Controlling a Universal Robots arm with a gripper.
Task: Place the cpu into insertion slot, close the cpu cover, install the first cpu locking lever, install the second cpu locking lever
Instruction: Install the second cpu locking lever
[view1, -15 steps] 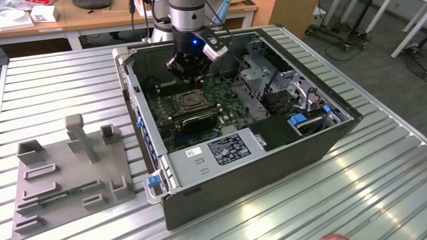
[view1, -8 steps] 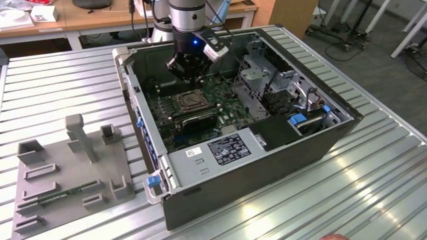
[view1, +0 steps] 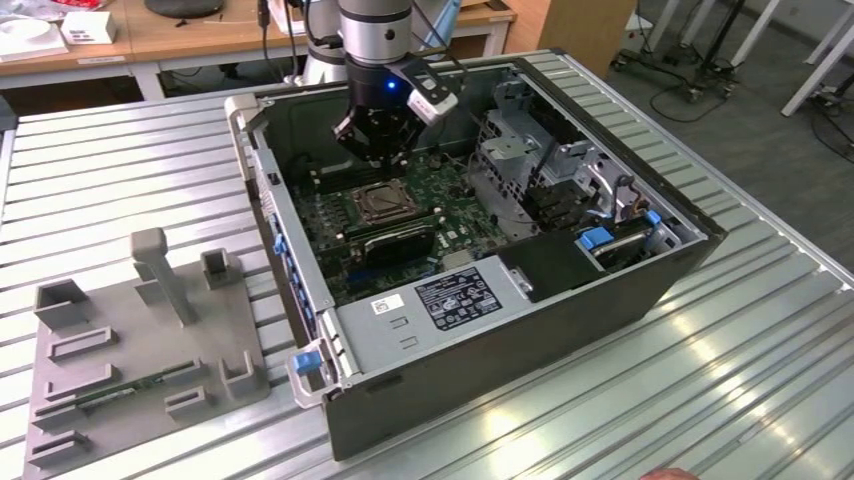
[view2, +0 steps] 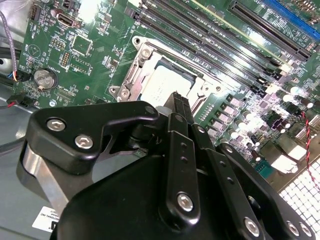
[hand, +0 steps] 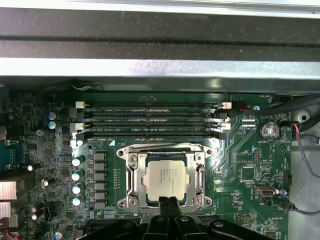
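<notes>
The cpu (hand: 166, 178) (view2: 167, 86) is a pale square chip lying in the insertion slot (view1: 380, 203) on the green board inside the open computer case. The silvery cpu cover (hand: 131, 176) (view2: 134, 75) lies flat around the chip, which shows through its window. My gripper (hand: 168, 204) (view2: 180, 102) (view1: 378, 158) hangs just above the socket's edge. Its two black fingertips are pressed together and shut on nothing. I cannot tell whether the thin locking levers beside the frame are latched.
Long memory slots (hand: 150, 120) run beside the socket. A black finned block (view1: 400, 242) sits on its other side. A drive cage (view1: 514, 150) and power supply (view1: 447, 295) crowd the case. A grey fixture (view1: 147, 330) stands on the slatted table at the exterior view's left.
</notes>
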